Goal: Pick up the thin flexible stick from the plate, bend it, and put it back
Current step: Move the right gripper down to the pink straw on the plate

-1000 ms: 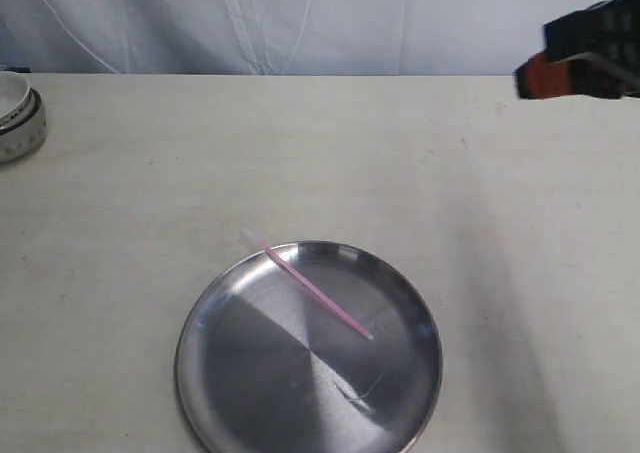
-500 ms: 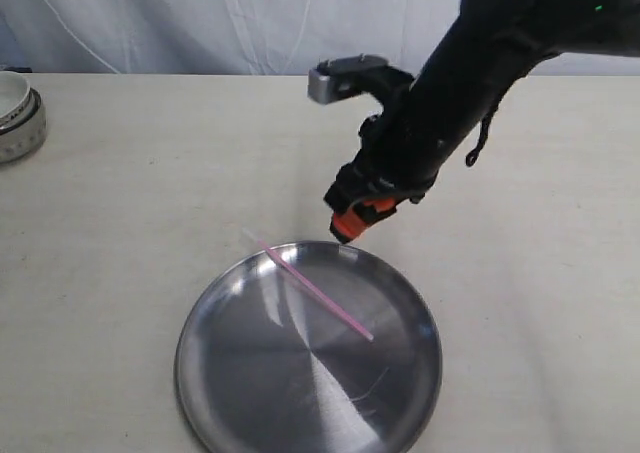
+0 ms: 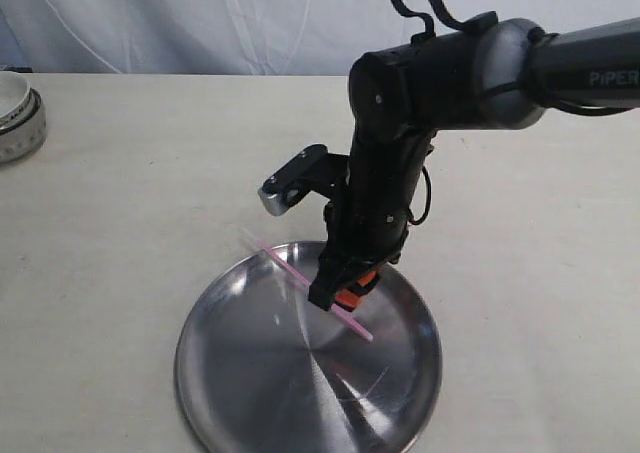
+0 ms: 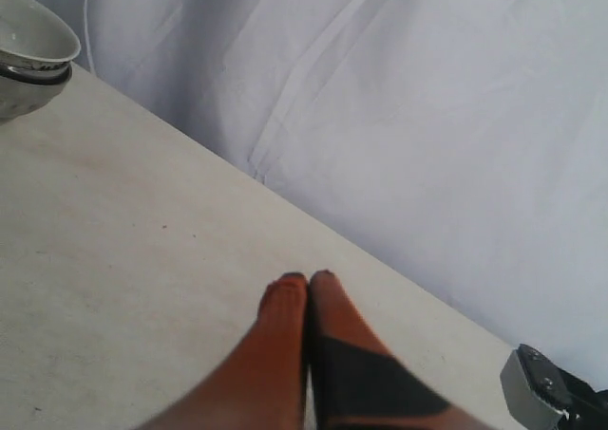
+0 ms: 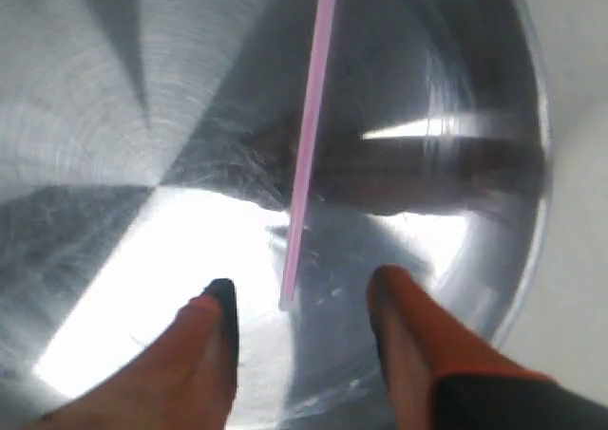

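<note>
The thin pink stick (image 3: 290, 267) lies straight across the round steel plate (image 3: 250, 373), its pale end poking over the far-left rim. My right gripper (image 3: 340, 298) hangs just above the stick's inner end, over the plate's middle. In the right wrist view the right gripper (image 5: 302, 302) is open, and the stick (image 5: 312, 136) ends between its orange fingertips (image 5: 391, 297) without touching them. The plate (image 5: 95, 117) fills that view. My left gripper (image 4: 306, 280) is shut with nothing in it, over bare table; the exterior view does not show it.
A small white bowl nested in a dark-rimmed one (image 3: 18, 113) stands at the table's far left edge, also seen in the left wrist view. A white cloth backdrop (image 3: 250, 18) hangs behind the table. The right arm (image 3: 450, 73) reaches in from the right.
My right arm swung in from the upper right and came down over the plate; its gripper now hangs over the stick's inner end. The stick and plate have not moved.
</note>
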